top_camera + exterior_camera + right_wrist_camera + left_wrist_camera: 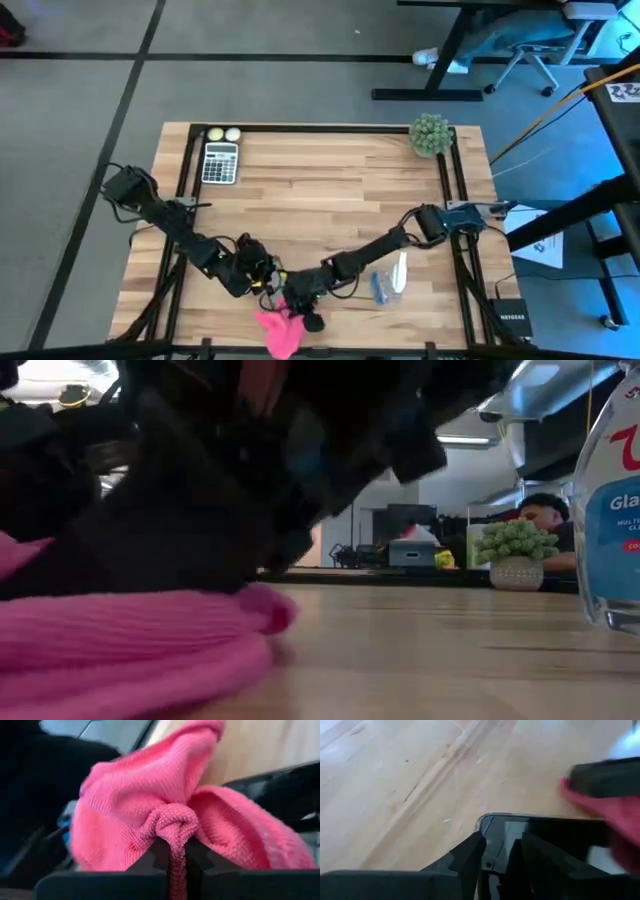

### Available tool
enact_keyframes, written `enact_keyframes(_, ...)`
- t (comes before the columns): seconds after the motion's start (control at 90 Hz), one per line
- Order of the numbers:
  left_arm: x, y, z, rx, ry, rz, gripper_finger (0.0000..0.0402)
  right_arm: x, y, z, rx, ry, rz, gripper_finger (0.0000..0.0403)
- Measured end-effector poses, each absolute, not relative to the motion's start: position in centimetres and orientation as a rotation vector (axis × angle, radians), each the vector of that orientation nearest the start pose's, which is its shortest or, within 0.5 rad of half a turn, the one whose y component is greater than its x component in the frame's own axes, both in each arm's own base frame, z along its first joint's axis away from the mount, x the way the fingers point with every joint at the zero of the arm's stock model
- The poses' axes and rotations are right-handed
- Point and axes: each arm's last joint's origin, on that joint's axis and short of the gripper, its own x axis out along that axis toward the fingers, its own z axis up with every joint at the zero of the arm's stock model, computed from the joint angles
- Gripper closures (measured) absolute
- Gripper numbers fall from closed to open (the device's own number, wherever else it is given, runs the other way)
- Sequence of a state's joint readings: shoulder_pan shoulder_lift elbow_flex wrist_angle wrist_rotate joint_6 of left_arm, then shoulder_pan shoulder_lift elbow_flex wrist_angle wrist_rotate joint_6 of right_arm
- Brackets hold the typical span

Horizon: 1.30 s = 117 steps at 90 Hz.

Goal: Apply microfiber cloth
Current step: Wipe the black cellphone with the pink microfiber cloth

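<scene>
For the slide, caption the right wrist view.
Right gripper pinches a fold of the pink microfiber cloth.

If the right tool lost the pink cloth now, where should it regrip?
On the bunched ridge of the microfiber cloth, where the right tool now pinches it. That fold stands up proud, while the rest drapes loose over the phone, so come from above, fingers astride the ridge.

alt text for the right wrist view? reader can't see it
The right end effector is shut on a bunched fold of the bright pink microfiber cloth, which fills most of the frame. Pale wooden table shows beyond the cloth, and dark, blurred shapes sit to either side.
</scene>
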<state>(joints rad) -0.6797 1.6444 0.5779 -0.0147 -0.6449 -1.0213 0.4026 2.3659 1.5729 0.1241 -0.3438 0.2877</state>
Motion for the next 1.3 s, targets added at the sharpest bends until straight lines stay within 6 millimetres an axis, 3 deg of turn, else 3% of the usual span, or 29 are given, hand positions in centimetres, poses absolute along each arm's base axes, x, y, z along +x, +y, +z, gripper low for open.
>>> enact_keyframes(0.233,20.8,-14.6,10.1,-0.297,0.745,0.383,0.0273,44.0,19.5,15.9,0.152,0.799,0.578,0.0400)
enact_keyframes(0.422,20.8,-14.6,10.2,-0.302,0.739,0.381,0.0273,45.3,19.3,16.9,0.050,0.584,0.411,0.0400)
enact_keyframes(0.478,20.9,-14.6,10.2,-0.305,0.737,0.380,0.0273,46.0,19.4,16.4,0.025,0.507,0.371,0.0400)
enact_keyframes(0.611,20.9,-14.7,10.2,-0.310,0.730,0.376,0.0273,47.2,19.1,12.4,0.011,0.458,0.288,0.0400)
enact_keyframes(0.722,20.9,-14.7,10.2,-0.316,0.728,0.378,0.0273,47.9,18.5,10.7,0.033,0.410,0.251,0.0400)
enact_keyframes(0.844,20.9,-14.7,10.2,-0.321,0.728,0.379,0.0273,47.9,18.0,8.4,0.098,0.500,0.194,0.0400)
enact_keyframes(1.3,20.9,-14.7,10.3,-0.313,0.728,0.376,0.0273,46.8,18.8,7.6,0.185,0.705,0.383,0.0400)
